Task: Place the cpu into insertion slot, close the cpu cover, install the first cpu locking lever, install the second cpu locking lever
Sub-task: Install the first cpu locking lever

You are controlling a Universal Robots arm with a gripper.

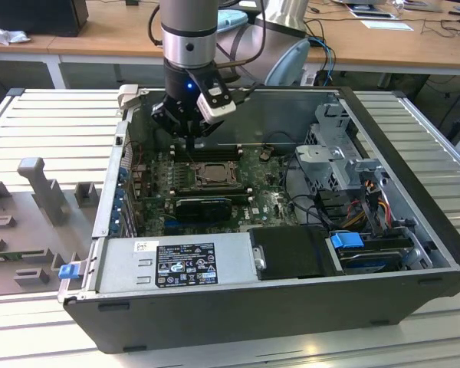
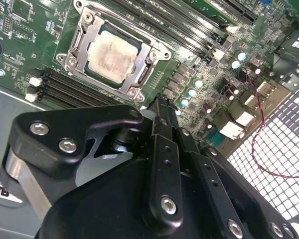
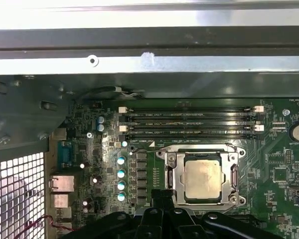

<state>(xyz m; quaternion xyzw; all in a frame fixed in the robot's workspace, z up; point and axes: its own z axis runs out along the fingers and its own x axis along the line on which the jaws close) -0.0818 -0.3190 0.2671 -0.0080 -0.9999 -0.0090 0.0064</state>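
The closed, empty claw (image 2: 159,101) hung near the thin cover (image 3: 197,154) framing the chip (image 3: 203,180), likely light, fragile and best edge-gripped.

Bright, even room light from above in the exterior view, and the case (image 1: 291,303) walls leave the board (image 1: 272,201) in soft shade. First wrist view: glare whitens the case's metal lip (image 3: 189,63). Second wrist view: the cpu (image 2: 112,54) gleams pale, the mesh (image 2: 284,154) burns white, the gripper (image 2: 161,99) sits dark (just its screws glinting).
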